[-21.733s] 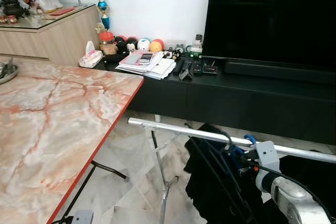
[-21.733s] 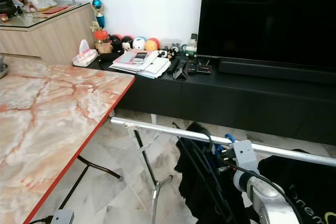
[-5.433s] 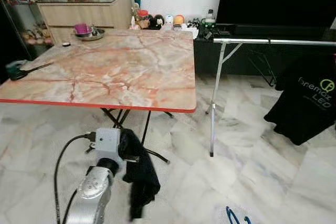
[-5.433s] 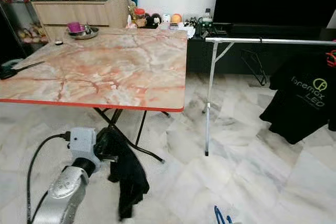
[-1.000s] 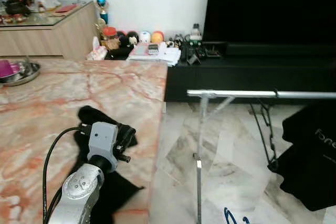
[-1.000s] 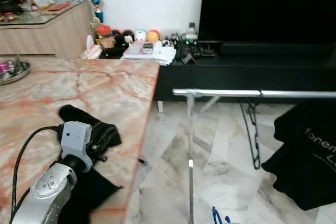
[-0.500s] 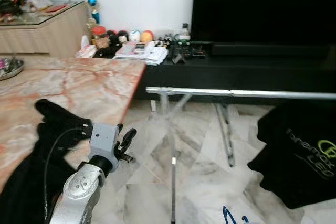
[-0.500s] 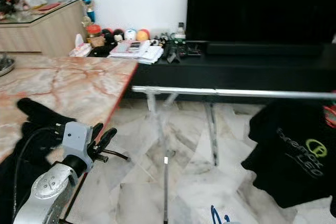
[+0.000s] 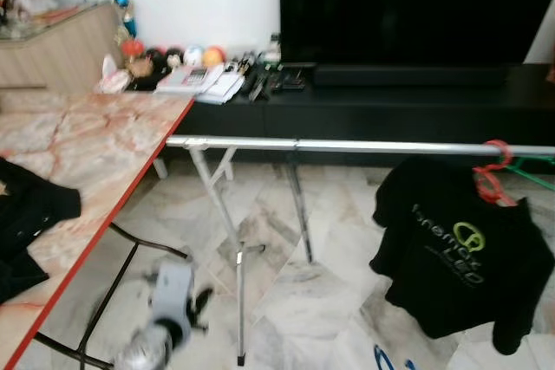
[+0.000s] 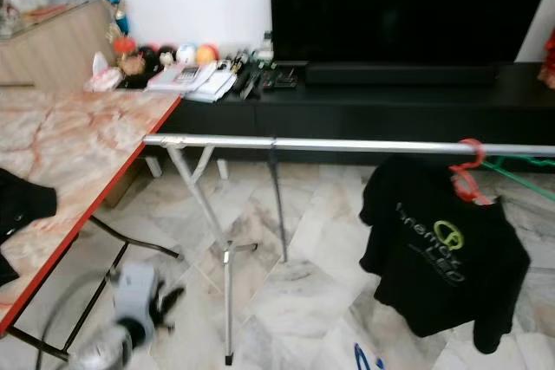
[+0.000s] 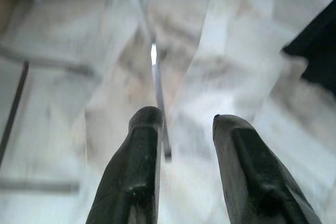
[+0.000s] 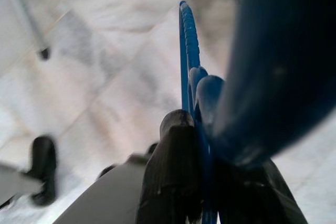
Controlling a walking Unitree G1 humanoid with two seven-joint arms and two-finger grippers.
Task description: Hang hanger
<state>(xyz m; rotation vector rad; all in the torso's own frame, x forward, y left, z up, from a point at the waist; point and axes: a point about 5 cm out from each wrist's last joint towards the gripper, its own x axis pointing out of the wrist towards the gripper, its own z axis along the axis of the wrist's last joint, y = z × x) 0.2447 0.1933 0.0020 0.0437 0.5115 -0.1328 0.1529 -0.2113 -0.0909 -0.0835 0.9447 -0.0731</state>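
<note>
Shiny metal rail (glossy marble floor)

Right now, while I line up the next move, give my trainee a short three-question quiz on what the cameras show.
1. True or false: the right gripper is shut on a blue hanger.
2. What hangs from the metal rail on a red hanger?
A. a towel
B. a black T-shirt
C. nothing
3. Fill in: the left gripper has its fingers ____ and holds nothing, over the floor beside the marble table.

Key: 1 true; 2 B; 3 open.
</note>
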